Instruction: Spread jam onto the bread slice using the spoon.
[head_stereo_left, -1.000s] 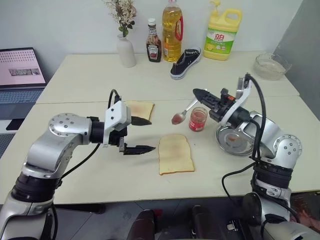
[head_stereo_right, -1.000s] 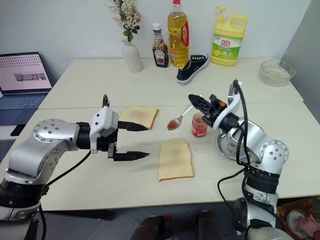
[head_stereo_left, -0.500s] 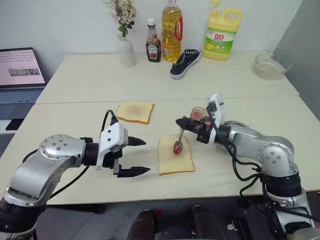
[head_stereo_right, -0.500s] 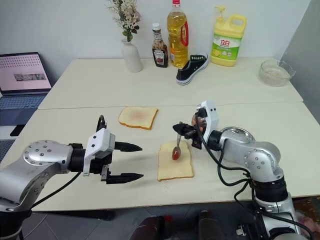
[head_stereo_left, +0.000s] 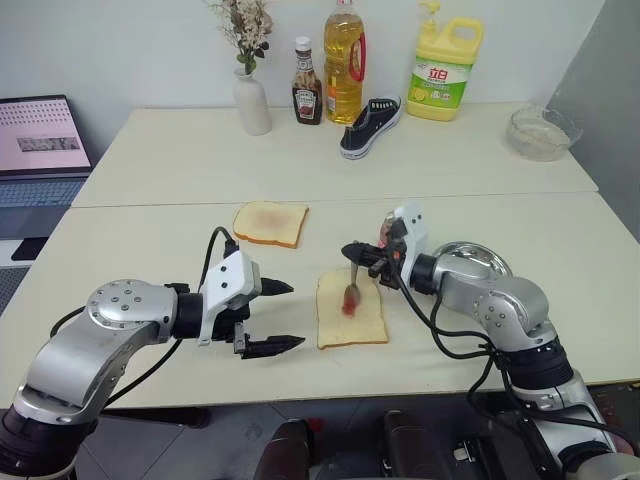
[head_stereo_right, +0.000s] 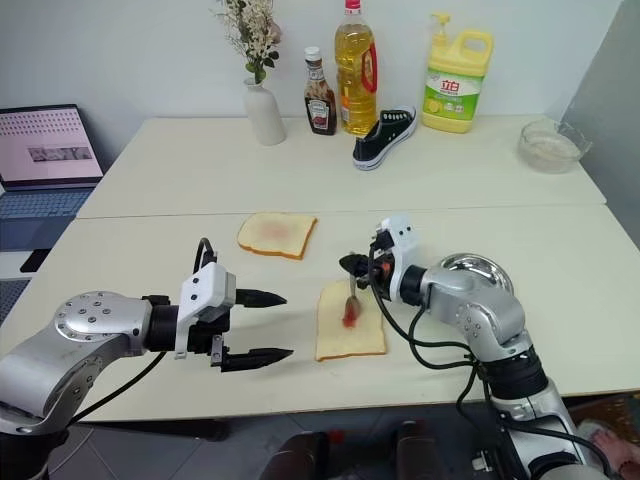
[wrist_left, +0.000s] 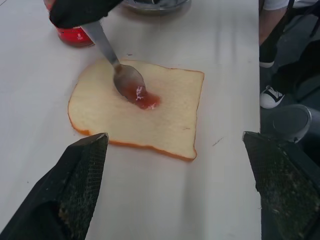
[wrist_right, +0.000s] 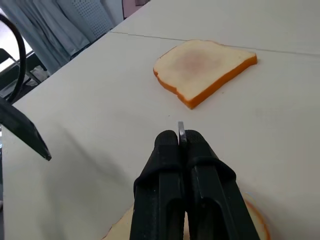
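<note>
The pale bread slice (head_stereo_left: 352, 312) lies flat near the table's front edge. My right gripper (head_stereo_left: 352, 253) is shut on the handle of the silver spoon (head_stereo_left: 351, 291), which slants down so its bowl (wrist_left: 127, 80) rests on the slice. A red blob of jam (wrist_left: 145, 100) sits on the bread at the bowl's tip. The jam jar (wrist_left: 74, 36) stands just behind the slice, mostly hidden by my right hand. My left gripper (head_stereo_left: 296, 314) hovers open to the left of the slice, its fingers (wrist_left: 82, 180) apart from the bread with nothing between them.
A toasted slice (head_stereo_left: 270, 222) lies behind and left of the bread. A round steel dish (head_stereo_left: 470, 262) sits under my right forearm. At the back stand a vase (head_stereo_left: 252, 100), ketchup bottle (head_stereo_left: 307, 95), oil bottle (head_stereo_left: 344, 60), detergent jug (head_stereo_left: 444, 70), shoe (head_stereo_left: 372, 125) and glass bowl (head_stereo_left: 540, 130).
My right gripper swung the loaded spoon from beside the jar down and left onto the bread, where jam now sits. My left gripper sank and drew back a little, still open.
</note>
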